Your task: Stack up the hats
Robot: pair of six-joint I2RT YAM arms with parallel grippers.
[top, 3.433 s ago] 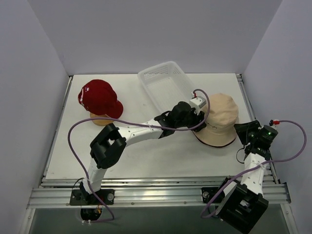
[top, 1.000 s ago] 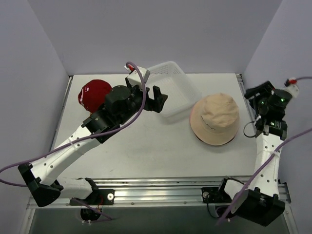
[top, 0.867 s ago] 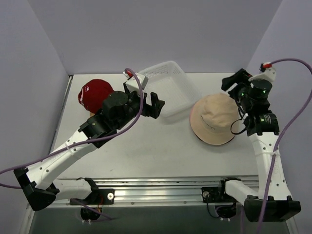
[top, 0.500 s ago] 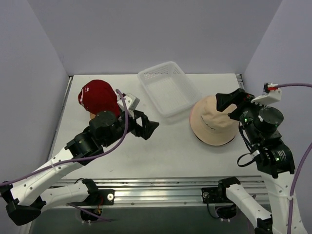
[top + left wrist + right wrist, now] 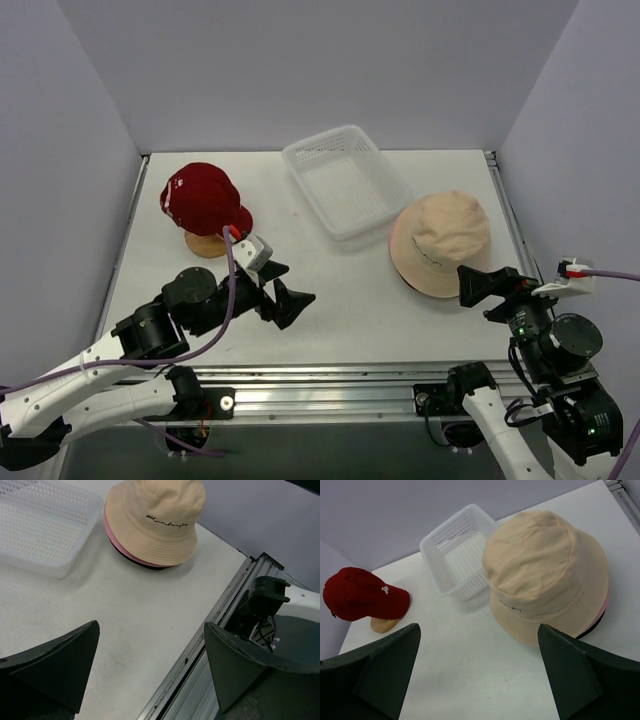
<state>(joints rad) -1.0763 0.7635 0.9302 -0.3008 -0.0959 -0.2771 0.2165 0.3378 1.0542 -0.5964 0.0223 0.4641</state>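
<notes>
**A:** What's farthest left?
**B:** The red cap (image 5: 203, 198), sitting on a tan cap (image 5: 207, 245). It's beyond the left jaws and off to their left.
**A:** And the left jaws?
**B:** Spread wide and released, with nothing between them, over bare tabletop (image 5: 340, 290).
**A:** What lies ahead of them?
**B:** The basket (image 5: 345, 180) is ahead on their left, and the tan hat (image 5: 441, 240) is straight ahead.
**A:** Is the tan hat alone?
**B:** No, it tops a stack. A pink brim (image 5: 606, 601) and a black brim (image 5: 592, 626) show under its edge.
**A:** The right jaws?
**B:** Also released, gripping nothing. The stack is just ahead of them, slightly to their right. The basket is farther ahead, and the red cap is far off on their left.
</notes>
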